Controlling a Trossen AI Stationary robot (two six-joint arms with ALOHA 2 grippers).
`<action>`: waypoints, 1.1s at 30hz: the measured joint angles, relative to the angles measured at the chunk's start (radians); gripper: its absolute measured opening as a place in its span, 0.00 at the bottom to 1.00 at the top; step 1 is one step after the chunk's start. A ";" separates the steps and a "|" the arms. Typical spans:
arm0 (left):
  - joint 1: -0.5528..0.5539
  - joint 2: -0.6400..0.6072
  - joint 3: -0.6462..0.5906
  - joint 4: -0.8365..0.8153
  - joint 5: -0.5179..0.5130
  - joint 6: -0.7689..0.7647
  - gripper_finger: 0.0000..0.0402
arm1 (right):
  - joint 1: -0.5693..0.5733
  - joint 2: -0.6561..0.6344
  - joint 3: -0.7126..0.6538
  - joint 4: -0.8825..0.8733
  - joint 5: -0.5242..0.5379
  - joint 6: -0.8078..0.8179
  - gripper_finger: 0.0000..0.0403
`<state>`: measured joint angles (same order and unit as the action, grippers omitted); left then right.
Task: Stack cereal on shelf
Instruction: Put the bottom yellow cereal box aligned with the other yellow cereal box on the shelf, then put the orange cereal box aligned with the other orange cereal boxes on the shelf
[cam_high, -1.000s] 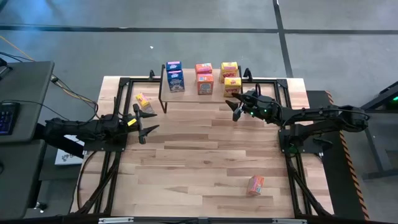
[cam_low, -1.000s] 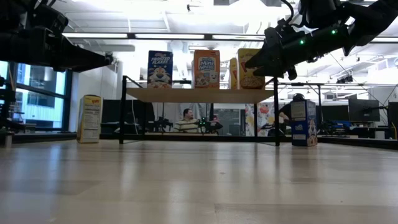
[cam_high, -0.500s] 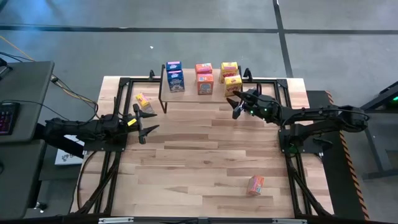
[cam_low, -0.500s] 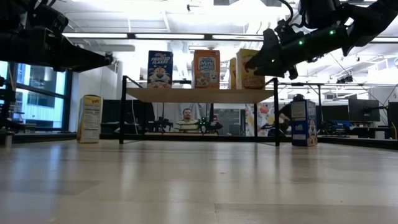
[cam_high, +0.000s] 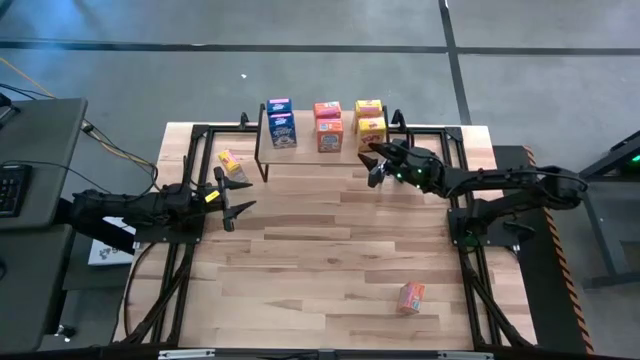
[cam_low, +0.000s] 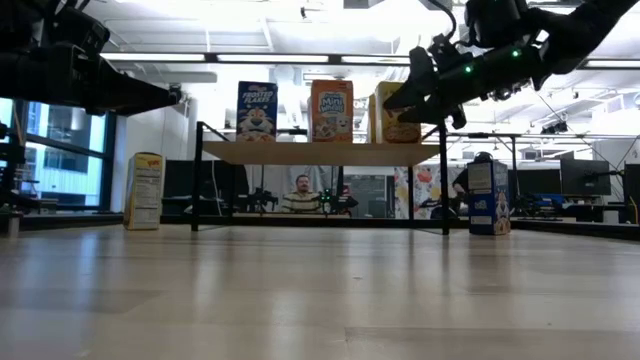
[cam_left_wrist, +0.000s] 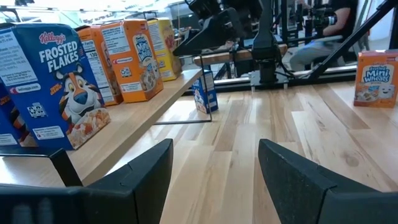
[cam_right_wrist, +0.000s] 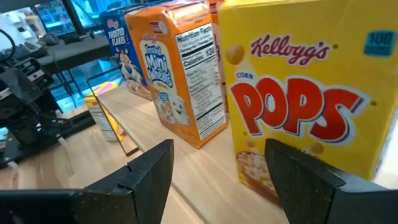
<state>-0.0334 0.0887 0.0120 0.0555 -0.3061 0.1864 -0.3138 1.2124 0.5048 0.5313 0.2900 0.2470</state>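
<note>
The shelf (cam_high: 306, 143) stands at the table's far middle. On it stand two blue cereal boxes (cam_high: 282, 129), two orange ones (cam_high: 330, 135) and two yellow ones. My right gripper (cam_high: 373, 163) is open just in front of the nearer yellow Corn Pops box (cam_high: 372, 128) at the shelf's right end. That box (cam_right_wrist: 298, 93) fills the right part of the right wrist view. My left gripper (cam_high: 228, 198) hangs open over the table's left side, holding nothing. Each box rests upright on its bottom. My right gripper meets the printed front of the yellow box low down (cam_right_wrist: 252, 158) with the tip of one open finger (cam_right_wrist: 283, 162); the other finger stands free beside the box. The fingers come nearly level from the table's near right. The box stands upright on the shelf top.
A yellow box (cam_high: 230, 160) stands on the table left of the shelf. An orange box (cam_high: 412, 297) lies near the front right. A blue box (cam_low: 487, 197) stands on the table right of the shelf. Bare wood lies between the arms.
My right gripper has moved toward the far edge, at the shelf. The nearer yellow box has slid back along the shelf top with it, staying upright. The gap between its fingers looks the same.
</note>
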 joint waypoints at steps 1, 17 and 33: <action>0.000 0.000 0.000 0.000 0.000 0.000 0.57 | 0.000 0.001 0.008 -0.014 -0.004 0.006 0.61; 0.000 0.000 0.000 0.000 0.000 0.000 0.57 | 0.055 -0.003 0.023 -0.047 0.015 0.026 0.61; 0.000 0.000 0.000 0.000 0.000 0.000 0.57 | 0.150 -0.172 0.022 -0.101 -0.243 -0.039 0.61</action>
<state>-0.0331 0.0887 0.0120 0.0555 -0.3060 0.1864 -0.1637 1.0401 0.5270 0.4303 0.0475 0.2080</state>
